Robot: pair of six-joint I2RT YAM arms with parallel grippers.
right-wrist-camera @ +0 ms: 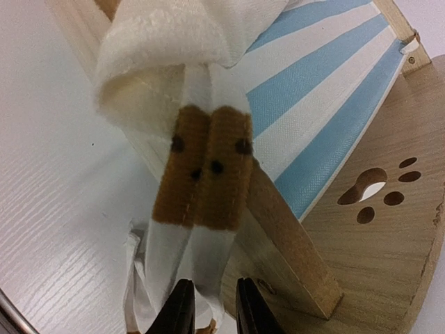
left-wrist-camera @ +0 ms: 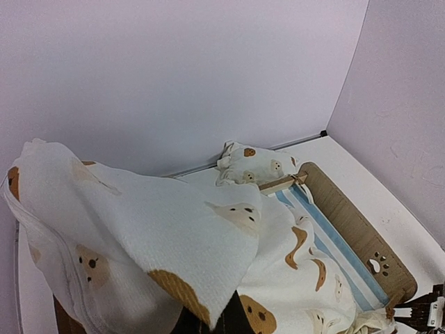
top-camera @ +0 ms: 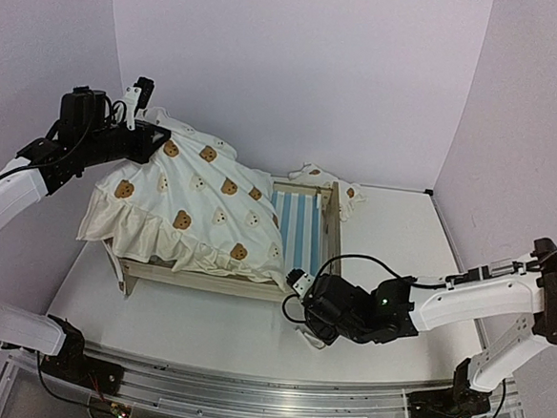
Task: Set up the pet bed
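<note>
At far left, our left gripper [top-camera: 159,136] is raised above the table [top-camera: 202,342] and clamped shut on 1 corner of the bear-print bedding [top-camera: 197,208]. From its wrist camera we see the cloth hanging in a fold right in front of the lens.

The rest of the bedding slopes down from that corner in a heap and covers the left and middle of the pet bed [top-camera: 333,227]. The bed stands mid-table with its long side toward us. At its right end the striped base [top-camera: 296,229] is bare, so we judge the cover to be draped on but not yet spread.

The small pillow [top-camera: 324,179] lies on the table just behind the bed's right end, outside the frame. We count that as 1 step not yet done.

At the near right corner of the bed, our right gripper [right-wrist-camera: 208,309] sits low beside the paw-print end board [right-wrist-camera: 379,236]. Its jaws are narrow, with a taut strip of the bedding running down between them, so we take it to be about to grip the hem.

2 jobs seem to remain: drawing the bedding flat across the stripes and setting the pillow inside.
</note>
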